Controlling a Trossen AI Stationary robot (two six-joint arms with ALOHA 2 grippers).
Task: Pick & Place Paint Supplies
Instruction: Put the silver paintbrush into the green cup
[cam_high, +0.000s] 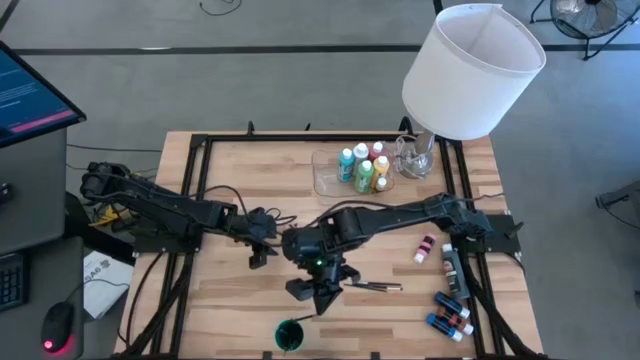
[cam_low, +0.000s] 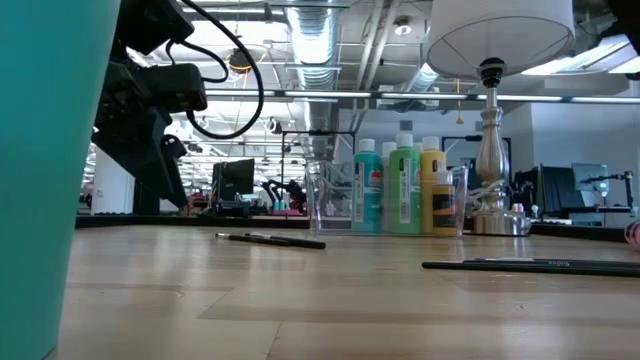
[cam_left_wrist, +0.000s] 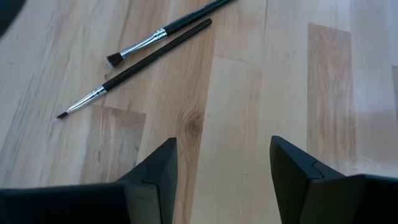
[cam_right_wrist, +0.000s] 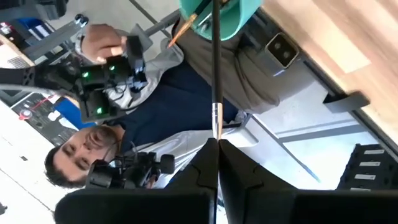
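My right gripper (cam_right_wrist: 217, 142) hangs over the near middle of the table, shut on a thin dark brush (cam_right_wrist: 216, 74). The brush points at a teal cup (cam_high: 290, 335) by the near edge; another brush with an orange tip (cam_right_wrist: 181, 28) stands in that cup. My left gripper (cam_left_wrist: 222, 149) is open over bare wood left of centre (cam_high: 262, 252). Ahead of it two dark brushes (cam_left_wrist: 140, 59) lie flat. White-capped paint bottles (cam_high: 362, 168) stand in a clear tray (cam_high: 325, 180) at the back. Small bottles (cam_high: 450, 312) lie at the right. My right gripper pinches the brush between its two fingers right beside the silver ferrule (cam_right_wrist: 216, 124). The brush sticks straight out past the fingertips, in line with them. Its dark handle reaches to the teal cup's mouth (cam_right_wrist: 214, 15). It is lifted clear of the table.
A big white lampshade (cam_high: 472, 68) on a metal stand (cam_low: 490, 150) rises at the back right. Two more brushes (cam_high: 375, 287) lie right of my right gripper. A person with hand-held controls (cam_right_wrist: 109, 68) sits beyond the near edge. Black rails (cam_high: 200, 190) frame the tabletop.
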